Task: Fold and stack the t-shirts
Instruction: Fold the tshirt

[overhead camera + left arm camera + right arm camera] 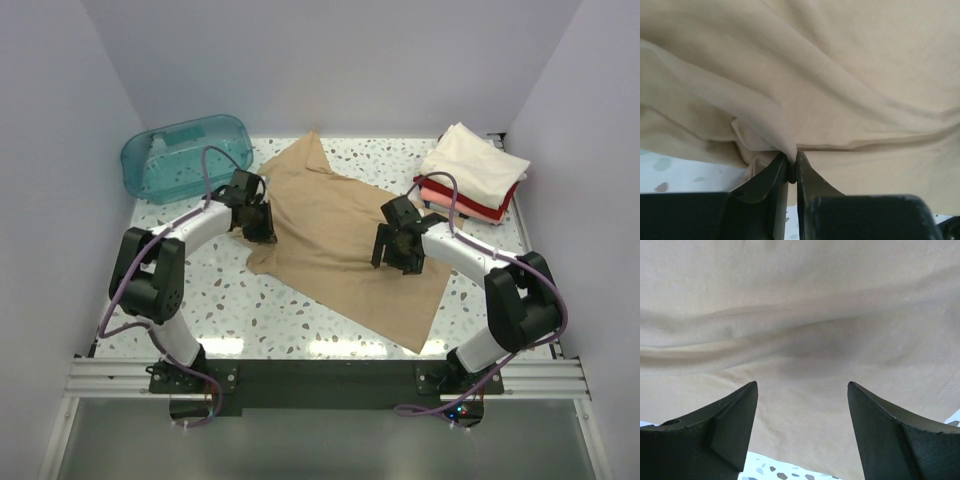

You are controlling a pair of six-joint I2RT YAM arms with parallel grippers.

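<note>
The tan t-shirt (pixel 340 240) lies spread out across the middle of the table. My left gripper (pixel 262 226) is at the shirt's left edge, shut on a pinch of the tan cloth (pixel 785 145), which bunches up at the fingertips. My right gripper (pixel 396 252) is open over the shirt's right part, its fingers (pixel 735 410) wide apart just above the tan fabric (pixel 805 340), holding nothing. A stack of folded shirts sits at the back right: cream-white (pixel 475 165) on top, with pink (pixel 437 200) and red (pixel 480 210) under it.
A translucent teal plastic tub (pixel 185 157) stands at the back left, close behind the left arm. White walls enclose the table on three sides. The speckled tabletop (pixel 250 310) shows in front of the shirt.
</note>
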